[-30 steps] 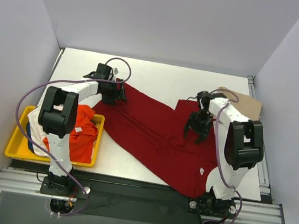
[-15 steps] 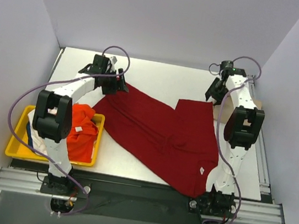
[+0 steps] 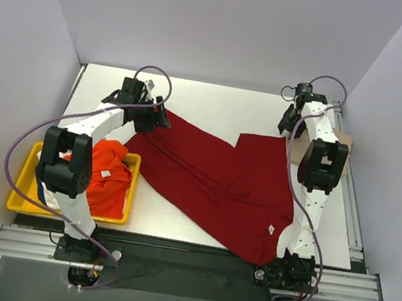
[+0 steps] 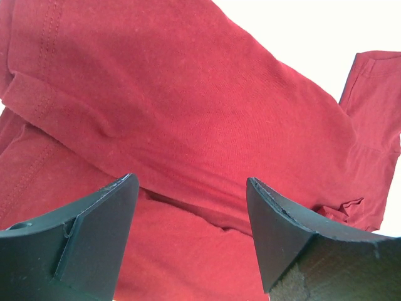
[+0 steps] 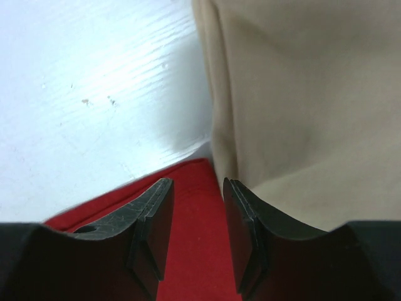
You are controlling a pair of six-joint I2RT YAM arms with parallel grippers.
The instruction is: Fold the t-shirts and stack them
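left gripper (image 4: 191,183): wide apart, totally empty, over red shirt (image 4: 188,94)
right gripper (image 5: 197,185): barely apart, empty, at red shirt's edge

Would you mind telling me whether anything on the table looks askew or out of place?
The dark red t-shirt lies diagonally and rumpled, its near corner apparently hanging over the table at the front edge.

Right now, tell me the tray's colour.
Yellow; the tray shows best in the top view.
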